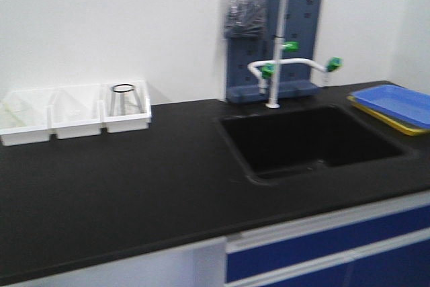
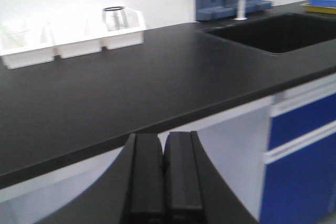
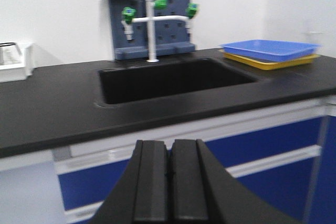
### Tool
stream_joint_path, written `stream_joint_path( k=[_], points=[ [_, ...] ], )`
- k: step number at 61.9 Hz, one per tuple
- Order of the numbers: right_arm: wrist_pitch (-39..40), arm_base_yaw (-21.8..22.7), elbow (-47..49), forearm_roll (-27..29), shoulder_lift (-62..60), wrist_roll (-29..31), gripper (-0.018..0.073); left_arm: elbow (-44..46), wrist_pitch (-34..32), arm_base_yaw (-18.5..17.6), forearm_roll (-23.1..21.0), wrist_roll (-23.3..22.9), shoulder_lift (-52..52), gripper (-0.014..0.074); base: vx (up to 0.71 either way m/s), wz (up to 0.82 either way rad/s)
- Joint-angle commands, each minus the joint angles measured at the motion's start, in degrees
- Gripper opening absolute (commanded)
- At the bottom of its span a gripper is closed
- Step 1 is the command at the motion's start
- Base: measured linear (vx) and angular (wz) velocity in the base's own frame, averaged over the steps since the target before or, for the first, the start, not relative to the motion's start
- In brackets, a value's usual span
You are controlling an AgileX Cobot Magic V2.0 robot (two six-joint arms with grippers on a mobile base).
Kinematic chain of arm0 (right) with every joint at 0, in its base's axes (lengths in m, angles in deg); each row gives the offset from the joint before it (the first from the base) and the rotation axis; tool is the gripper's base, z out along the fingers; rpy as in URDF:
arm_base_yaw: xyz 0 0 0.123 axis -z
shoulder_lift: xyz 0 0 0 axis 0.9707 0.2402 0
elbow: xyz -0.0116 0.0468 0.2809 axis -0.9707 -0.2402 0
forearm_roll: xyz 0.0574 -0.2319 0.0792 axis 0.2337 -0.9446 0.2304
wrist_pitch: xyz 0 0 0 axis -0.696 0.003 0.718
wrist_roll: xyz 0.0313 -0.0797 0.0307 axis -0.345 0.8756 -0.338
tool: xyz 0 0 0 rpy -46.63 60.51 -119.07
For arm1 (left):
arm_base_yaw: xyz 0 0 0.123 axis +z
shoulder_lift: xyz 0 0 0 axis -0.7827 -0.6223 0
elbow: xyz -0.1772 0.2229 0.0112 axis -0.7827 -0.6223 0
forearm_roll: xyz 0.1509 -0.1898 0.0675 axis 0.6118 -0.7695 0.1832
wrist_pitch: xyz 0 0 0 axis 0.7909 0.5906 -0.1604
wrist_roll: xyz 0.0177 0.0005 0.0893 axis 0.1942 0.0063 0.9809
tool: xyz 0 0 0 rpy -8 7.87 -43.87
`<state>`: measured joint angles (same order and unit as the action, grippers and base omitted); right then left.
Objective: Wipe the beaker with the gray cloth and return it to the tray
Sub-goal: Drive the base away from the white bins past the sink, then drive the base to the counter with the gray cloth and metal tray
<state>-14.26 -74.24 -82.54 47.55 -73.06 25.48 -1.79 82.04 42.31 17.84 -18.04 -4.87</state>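
Beaker [image 1: 124, 99] stands upright in the rightmost white tray [image 1: 126, 124] of 3, back-left on the desk [image 1: 134, 193], near the wall. It's clear glass w/ a dark rim. I'd guess it's light, stiff, slick and breakable, so take it round the wall below the rim w/ a gentle squeeze. No gray cloth shows anywhere.

Left tool [image 2: 163, 142] & right tool [image 3: 170, 148] are both pressed together, holding nothing, short of the desk edge.

The front view shows all 3 trays plainly, while the left wrist view washes them out. The right wrist view catches only a sliver of the beaker, but gives the blue tray [image 3: 268, 50] beyond the sink [image 3: 168, 80] best.
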Motion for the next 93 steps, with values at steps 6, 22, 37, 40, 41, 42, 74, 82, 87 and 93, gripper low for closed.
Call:
stream_joint_path(
  k=[6,22,37,40,41,42,74,82,87,93],
  points=[
    [4.9,0.3,-0.8,0.0,0.0,0.0,-0.0005,0.4,-4.7,0.0,0.0,-0.3,0.2,-0.0006,-0.37,-0.56],
    [4.9,0.3,-0.8,0.0,0.0,0.0,-0.0005,0.4,-4.7,0.0,0.0,-0.3,0.2,-0.0006,-0.33,-0.53],
    [4.9,0.3,-0.8,0.0,0.0,0.0,-0.0005,0.4,-4.7,0.0,0.0,-0.3,0.2,-0.0006,-0.26,-0.55],
    [4.9,0.3,-0.8,0.0,0.0,0.0,-0.0005,0.4,-4.7,0.0,0.0,-0.3,0.2,-0.0006,-0.21,-0.59],
    [4.9,0.3,-0.8,0.0,0.0,0.0,-0.0005,0.4,-4.7,0.0,0.0,-0.3,0.2,-0.0006,-0.2,-0.59],
    [4.9,0.3,-0.8,0.0,0.0,0.0,-0.0005,0.4,-4.7,0.0,0.0,-0.3,0.2,-0.0006,-0.19,-0.6],
    [4.9,0.3,-0.8,0.0,0.0,0.0,-0.0005,0.4,-4.7,0.0,0.0,-0.3,0.2,-0.0006,-0.08,-0.66],
    [4.9,0.3,-0.8,0.0,0.0,0.0,-0.0005,0.4,-4.7,0.0,0.0,-0.3,0.2,-0.0006,0.08,-0.92],
    [4.9,0.3,-0.8,0.0,0.0,0.0,-0.0005,0.4,-4.7,0.0,0.0,-0.3,0.2,-0.0006,0.14,-0.97],
    [4.9,0.3,-0.8,0.0,0.0,0.0,-0.0005,0.4,-4.7,-0.2,0.0,-0.3,0.2,-0.0006,0.19,-0.92]
  ],
)
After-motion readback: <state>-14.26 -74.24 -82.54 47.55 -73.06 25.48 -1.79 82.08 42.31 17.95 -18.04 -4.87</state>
